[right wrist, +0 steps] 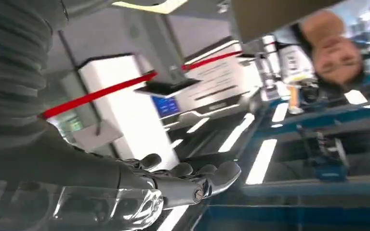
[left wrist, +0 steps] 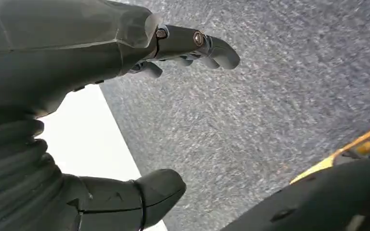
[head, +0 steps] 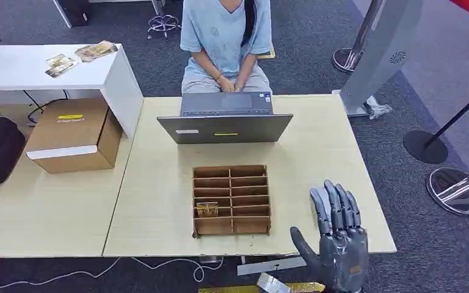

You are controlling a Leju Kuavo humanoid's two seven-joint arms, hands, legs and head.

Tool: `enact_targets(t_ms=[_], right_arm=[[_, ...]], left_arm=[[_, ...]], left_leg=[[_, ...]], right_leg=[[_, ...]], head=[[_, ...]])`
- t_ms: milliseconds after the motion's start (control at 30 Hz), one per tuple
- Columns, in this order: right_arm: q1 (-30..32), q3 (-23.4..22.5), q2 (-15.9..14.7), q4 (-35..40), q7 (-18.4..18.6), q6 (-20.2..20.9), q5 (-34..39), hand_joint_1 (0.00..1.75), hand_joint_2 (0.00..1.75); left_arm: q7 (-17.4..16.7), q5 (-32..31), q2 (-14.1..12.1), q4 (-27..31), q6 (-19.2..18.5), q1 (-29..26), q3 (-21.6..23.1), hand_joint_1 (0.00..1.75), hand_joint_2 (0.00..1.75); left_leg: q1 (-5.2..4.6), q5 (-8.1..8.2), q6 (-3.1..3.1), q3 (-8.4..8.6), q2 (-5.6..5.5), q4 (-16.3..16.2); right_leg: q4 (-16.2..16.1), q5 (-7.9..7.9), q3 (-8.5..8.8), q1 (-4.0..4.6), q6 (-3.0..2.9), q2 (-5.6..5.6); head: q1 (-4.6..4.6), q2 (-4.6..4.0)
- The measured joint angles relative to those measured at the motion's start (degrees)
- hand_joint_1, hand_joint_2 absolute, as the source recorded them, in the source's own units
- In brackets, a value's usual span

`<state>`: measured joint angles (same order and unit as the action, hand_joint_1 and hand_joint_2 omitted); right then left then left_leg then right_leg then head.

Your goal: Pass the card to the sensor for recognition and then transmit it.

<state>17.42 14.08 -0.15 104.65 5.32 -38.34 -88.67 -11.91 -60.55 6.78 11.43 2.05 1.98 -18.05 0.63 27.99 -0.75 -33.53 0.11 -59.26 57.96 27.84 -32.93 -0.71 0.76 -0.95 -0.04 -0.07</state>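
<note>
A card (head: 207, 210) with a gold-brown picture stands in a left slot of the brown slotted card box (head: 232, 199) on the light wooden table (head: 159, 183). My right hand (head: 336, 241) is raised over the table's near right corner, to the right of the box, fingers straight and apart, holding nothing. In the right wrist view the same right hand (right wrist: 173, 180) is open, fingers stretched out. My left hand (left wrist: 139, 57) hangs over grey carpet, fingers stretched out, thumb apart, nothing in it.
A grey laptop (head: 226, 119) stands at the table's far side; a person in a light blue shirt (head: 226, 36) sits behind it. A cardboard box (head: 76, 134) lies on the left table. A white desk (head: 36, 67) holds loose cards. Barrier posts (head: 458, 189) stand at right.
</note>
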Motion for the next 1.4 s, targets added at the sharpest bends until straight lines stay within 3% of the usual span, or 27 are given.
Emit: enact_targets(t_ms=[133,267,367,467,633,800,900,1100,1400], right_arm=[[-0.2,0.5,-2.0,-0.8,5.2,4.4,-1.3,0.0,1.75],[-1.0,4.4,-4.2,-1.0,14.4,15.0,-1.4,0.0,1.75],[-1.2,6.9,-4.5,-1.3,16.3,19.9,-1.4,0.0,1.75],[-1.6,8.1,-4.9,-1.4,16.7,21.6,-0.9,0.0,1.75],[-2.1,9.2,-5.1,-1.5,14.4,21.8,4.6,0.0,1.75],[-2.4,10.7,-5.1,-0.9,4.0,25.1,26.9,0.0,1.75],[-2.4,11.7,-5.4,-0.3,-0.1,26.5,33.9,0.0,1.75],[-3.7,14.0,-6.1,-0.4,-2.2,27.6,34.1,0.0,1.75],[-7.5,18.6,-5.8,-3.3,2.8,27.3,22.0,0.0,1.75]], left_arm=[[-0.9,1.4,0.0,0.0,0.0,0.0,-0.5,0.0,1.75],[-1.1,1.1,0.1,0.0,0.0,0.0,-0.9,0.0,1.75],[-1.1,1.1,0.3,0.0,0.0,0.0,-1.2,0.0,1.75],[-1.1,0.3,0.5,0.0,-0.1,0.0,-1.2,0.0,1.75],[-1.1,-0.7,0.7,0.0,-0.4,0.0,-1.2,0.0,1.75],[-1.1,-1.5,0.8,0.0,-0.5,0.0,-1.2,0.0,1.75],[-1.1,-1.7,0.8,0.0,-0.9,0.0,-1.2,0.0,1.75],[-0.9,-2.7,0.9,0.0,-1.0,0.0,-1.2,0.0,1.75],[-0.9,-4.2,1.0,0.0,-1.0,0.1,-1.1,0.0,1.75]], left_leg=[[-0.01,0.0,0.0,-0.01,0.0,0.0],[-0.01,0.0,0.0,0.0,0.0,0.0],[0.0,0.0,0.0,0.0,0.0,0.0],[0.0,0.0,0.0,0.0,0.0,0.0],[0.0,0.0,0.0,0.0,0.0,0.0],[0.0,0.0,0.0,0.0,0.0,0.0],[0.0,0.0,0.0,0.0,0.0,0.0],[0.0,0.0,0.0,0.01,0.01,0.0],[0.0,-0.01,-0.01,0.02,0.01,0.0]], right_leg=[[0.0,0.0,0.01,-0.01,0.0,0.02],[0.0,0.0,0.01,-0.01,0.0,0.0],[0.0,0.0,0.0,0.0,0.0,0.0],[0.0,0.0,0.0,0.0,0.0,0.01],[0.0,0.0,0.0,0.0,0.0,0.01],[0.0,0.0,0.0,0.0,0.0,0.01],[0.0,0.0,0.0,0.0,0.0,0.01],[0.0,0.0,0.0,0.0,0.0,0.02],[0.0,-0.01,0.01,0.0,-0.01,0.02]], head=[[0.02,0.0],[0.02,0.0],[0.02,0.0],[0.02,0.0],[0.02,0.0],[0.02,0.0],[0.02,0.0],[0.02,0.0],[0.02,0.0]])
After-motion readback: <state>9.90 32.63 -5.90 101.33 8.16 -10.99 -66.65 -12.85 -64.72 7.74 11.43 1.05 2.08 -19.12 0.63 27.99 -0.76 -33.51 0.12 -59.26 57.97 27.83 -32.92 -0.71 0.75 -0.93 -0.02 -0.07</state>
